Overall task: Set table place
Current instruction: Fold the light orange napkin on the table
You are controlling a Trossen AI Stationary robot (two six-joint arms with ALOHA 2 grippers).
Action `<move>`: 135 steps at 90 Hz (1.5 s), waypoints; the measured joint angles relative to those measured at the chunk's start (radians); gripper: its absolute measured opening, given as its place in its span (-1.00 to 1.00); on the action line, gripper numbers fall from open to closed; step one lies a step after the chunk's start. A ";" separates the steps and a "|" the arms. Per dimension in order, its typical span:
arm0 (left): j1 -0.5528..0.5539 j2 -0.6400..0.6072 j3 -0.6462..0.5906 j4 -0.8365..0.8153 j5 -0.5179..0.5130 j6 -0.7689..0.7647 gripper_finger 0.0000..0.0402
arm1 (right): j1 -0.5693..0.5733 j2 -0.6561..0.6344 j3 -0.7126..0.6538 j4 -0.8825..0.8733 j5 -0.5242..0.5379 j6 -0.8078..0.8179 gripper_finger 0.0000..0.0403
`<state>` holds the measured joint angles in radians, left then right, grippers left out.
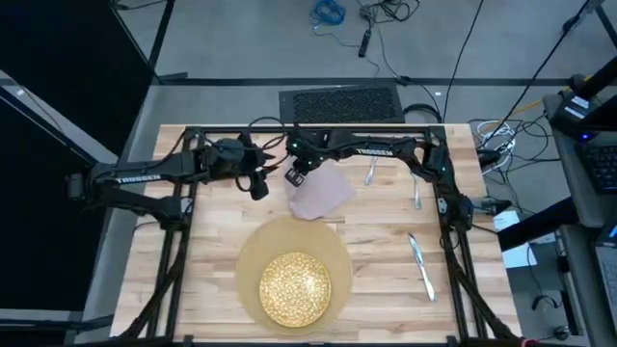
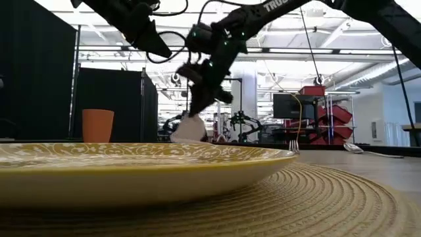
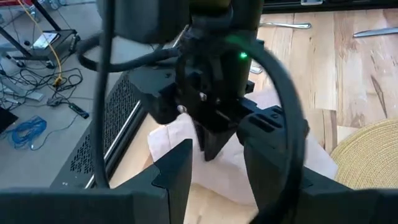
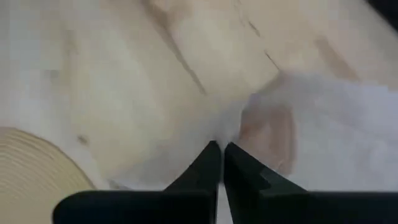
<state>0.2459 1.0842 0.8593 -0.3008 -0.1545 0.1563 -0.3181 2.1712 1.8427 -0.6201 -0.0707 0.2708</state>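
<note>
Two grippers meet over the far middle of the surface (image 1: 222,236): the right gripper (image 1: 297,176) pinches a corner of the pinkish napkin (image 1: 323,196), fingers nearly together, while the left gripper (image 1: 258,186) hangs just beside it, fingers apart. The napkin lies crumpled beyond the tan mat (image 1: 253,253), its long axis running diagonally; the knife (image 1: 420,264) points roughly toward the near edge. The spoon is hard to make out.

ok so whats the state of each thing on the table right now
napkin: crumpled on the table, pinched at a corner by the right tool
right tool: shut on the napkin
left tool: open, beside the napkin
plate: upright, on the mat
orange cup: upright
fork, knife, spoon: flat on the table, apart
</note>
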 joint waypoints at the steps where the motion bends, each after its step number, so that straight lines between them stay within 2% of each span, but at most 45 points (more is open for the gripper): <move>1: 0.000 0.000 0.000 0.000 0.000 0.000 -0.35 | 0.000 0.000 0.000 0.007 -0.008 -0.001 -1.00; 26: 0.000 0.000 0.000 -0.001 0.000 -0.002 -0.35 | -0.010 0.062 0.000 0.169 -0.185 -0.011 -1.00; 42: 0.000 0.000 0.000 -0.007 0.001 -0.001 -0.35 | -0.001 0.098 0.000 0.251 -0.208 -0.020 -0.93; 53: 0.000 0.000 0.000 -0.008 0.001 -0.001 -0.35 | -0.001 0.100 0.000 0.260 -0.220 -0.026 -0.74; 82: 0.000 0.000 0.000 -0.008 0.002 0.006 -0.35 | -0.001 0.100 0.000 0.337 -0.221 0.014 -0.05; 92: 0.000 0.000 0.000 -0.008 0.003 0.006 -0.35 | -0.001 0.099 0.000 0.399 -0.221 -0.063 0.10; 103: 0.000 0.000 0.000 -0.020 0.005 0.007 -0.35 | -0.002 0.077 -0.001 0.426 -0.213 -0.099 0.16; 110: 0.000 -0.001 0.002 -0.023 0.005 0.006 -0.35 | -0.017 0.048 -0.001 0.350 -0.213 -0.076 0.16; 119: 0.001 -0.001 0.002 -0.042 0.018 -0.010 -0.35 | -0.051 -0.016 -0.001 0.149 -0.212 -0.062 0.12; 135: 0.000 0.015 0.003 -0.086 0.152 -0.049 -0.35 | -0.083 -0.111 -0.001 -0.283 -0.095 -0.127 0.06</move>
<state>0.2462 1.0995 0.8619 -0.3871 -0.0030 0.1077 -0.4011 2.0606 1.8413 -0.9035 -0.1660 0.1441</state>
